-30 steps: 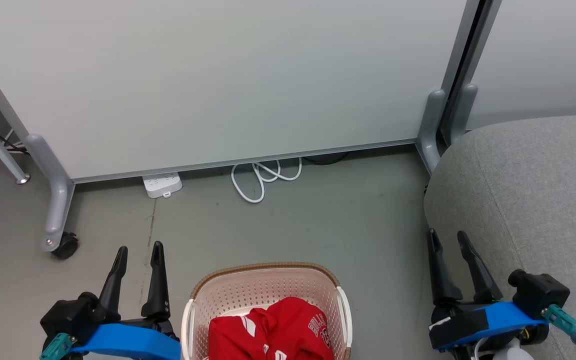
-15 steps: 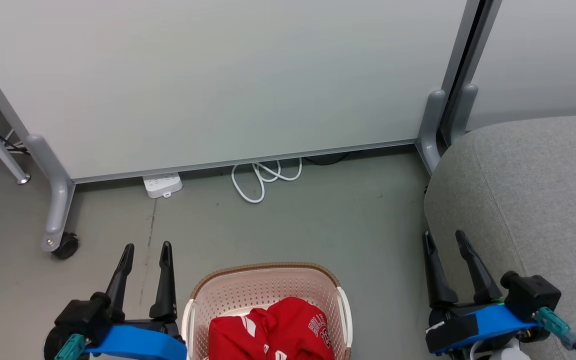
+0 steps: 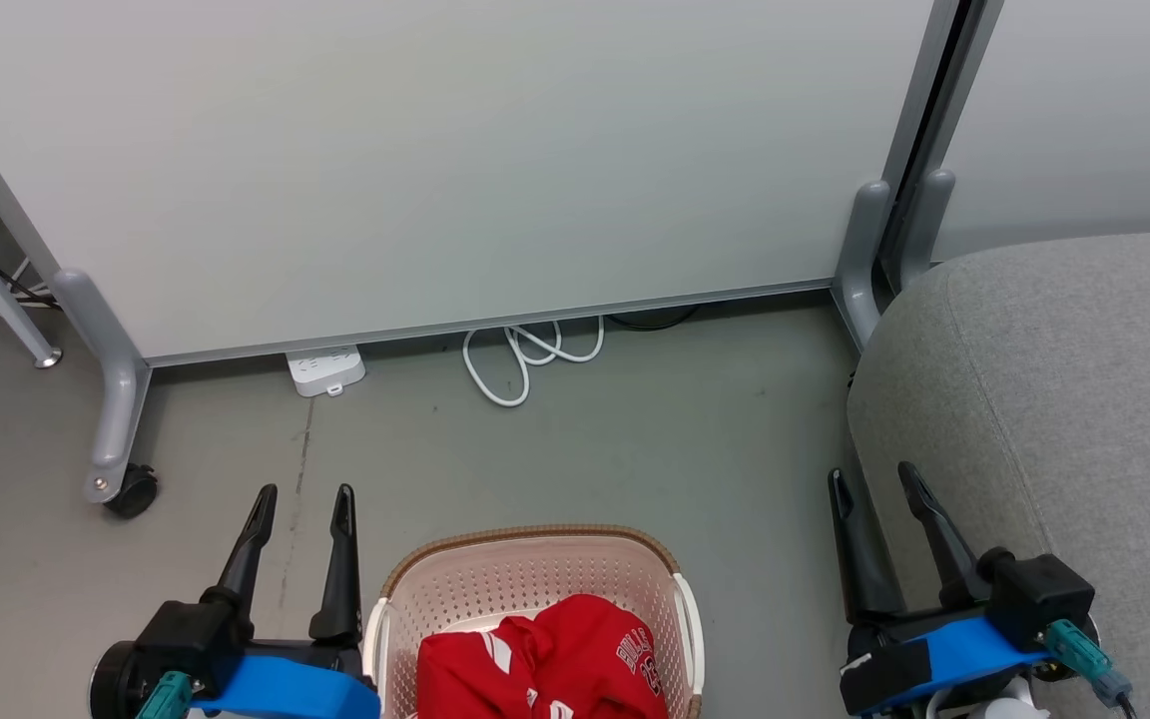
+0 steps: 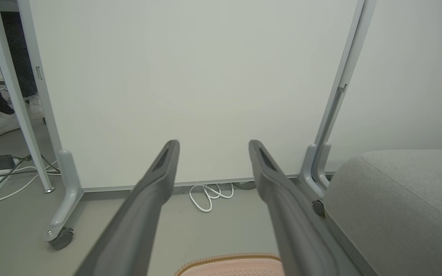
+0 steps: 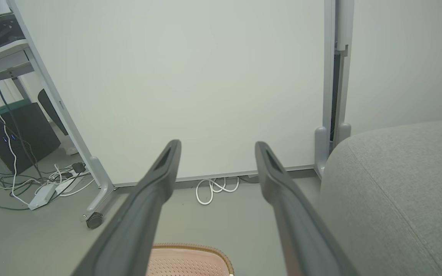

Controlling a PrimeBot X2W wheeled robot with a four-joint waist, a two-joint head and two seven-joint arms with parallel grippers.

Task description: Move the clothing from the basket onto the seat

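Left gripper (image 3: 304,494) and right gripper (image 3: 872,475) spread, empty. Risk: clothing (image 3: 545,659) bunched; pinch may drag basket (image 3: 535,532) up.

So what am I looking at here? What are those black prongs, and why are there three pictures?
It is a wheeled robot with two hands; the black prongs are their fingers. One picture comes from a camera on its head, looking down: the left hand and right hand are both open and hold nothing. Between them, on the floor, sits a basket with red clothing inside. The grey seat is at the right. The other two pictures come from cameras on the wrists, each looking along that hand's own fingers toward a white partition and a coiled white cable.
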